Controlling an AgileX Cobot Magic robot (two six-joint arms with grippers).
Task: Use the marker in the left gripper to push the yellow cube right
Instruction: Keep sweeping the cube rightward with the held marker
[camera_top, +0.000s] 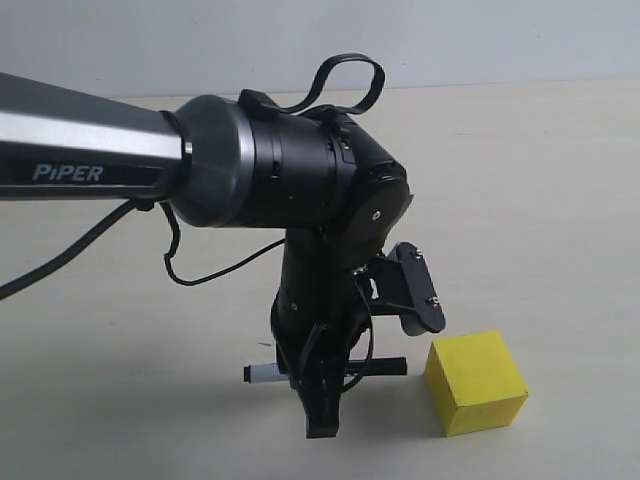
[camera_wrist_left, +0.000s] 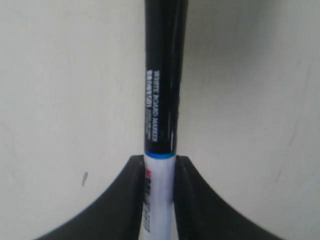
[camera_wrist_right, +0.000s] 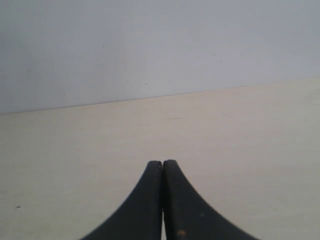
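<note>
Yellow cube (camera_top: 476, 381), marker (camera_top: 388, 367) pinched in left end effector (camera_top: 322, 420)

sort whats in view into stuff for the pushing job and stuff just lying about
For the job:
marker, clamped in the left gripper
yellow cube, past the marker's cap end, not touching

Not part of it:
right gripper, shut on nothing
table
wall

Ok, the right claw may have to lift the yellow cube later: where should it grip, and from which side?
Probably from above, closing on two opposite side faces of the yellow cube, near mid-height. It sits flat with its top bare and its faces parallel. In the exterior view the marker points at its left side, crowding that approach.
</note>
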